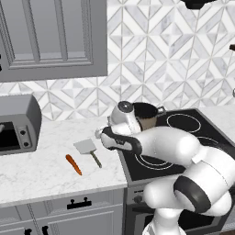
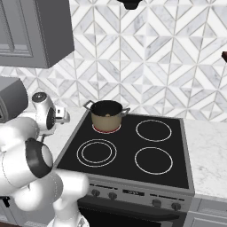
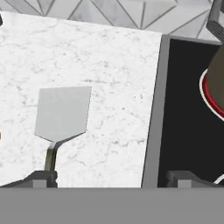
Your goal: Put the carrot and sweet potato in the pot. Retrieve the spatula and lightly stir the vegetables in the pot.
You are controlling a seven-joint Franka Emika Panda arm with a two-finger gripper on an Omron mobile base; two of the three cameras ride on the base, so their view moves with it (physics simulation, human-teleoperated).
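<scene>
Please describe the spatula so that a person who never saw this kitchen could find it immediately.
Look at the white marble counter left of the black stove. The spatula lies flat there, near the stove's edge, with the carrot beside it on the left. Unlike that slim orange-red root, it has a flat, light-grey square blade on a thin dark handle.

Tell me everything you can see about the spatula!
The spatula lies flat on the white marbled counter, left of the stove. It has a flat, light grey, roughly square blade and a thin dark straight handle that points toward the counter's front edge. It looks smooth, like metal or plastic. Nothing holds it: the open gripper hovers above it, and the orange carrot lies close beside it, not touching.
</scene>
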